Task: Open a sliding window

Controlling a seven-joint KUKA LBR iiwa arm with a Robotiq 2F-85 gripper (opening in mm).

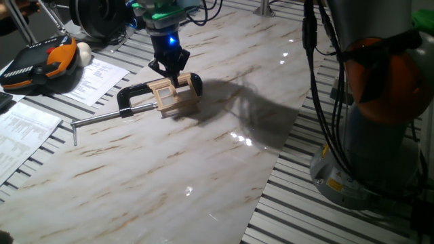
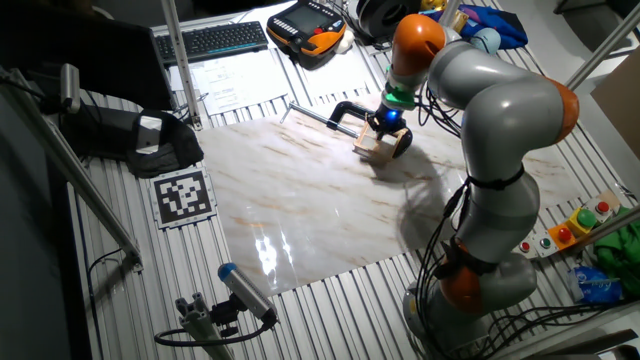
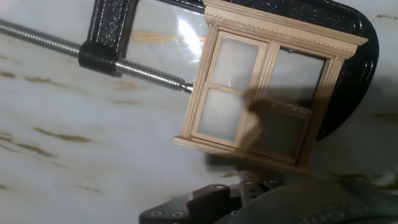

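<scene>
The sliding window (image 3: 233, 93) is a small pale-wood frame with two panes side by side. It lies on the marble-patterned tabletop (image 1: 203, 163), held in a black C-clamp (image 3: 109, 37) whose screw tip touches its left side. It also shows in one fixed view (image 1: 165, 95) and in the other fixed view (image 2: 372, 150). My gripper (image 1: 173, 76) hangs directly over the window, close to its top, and casts a shadow on the right pane. In the hand view only the gripper's dark body (image 3: 261, 199) shows at the bottom edge. The jaws are fully shut.
The clamp's steel bar (image 1: 102, 118) sticks out left of the window. Papers (image 1: 95, 78) and an orange-black teach pendant (image 1: 41, 64) lie at the left. Cables and the arm's base (image 1: 366, 169) stand on the right. A keyboard (image 2: 215, 40) lies at the far side.
</scene>
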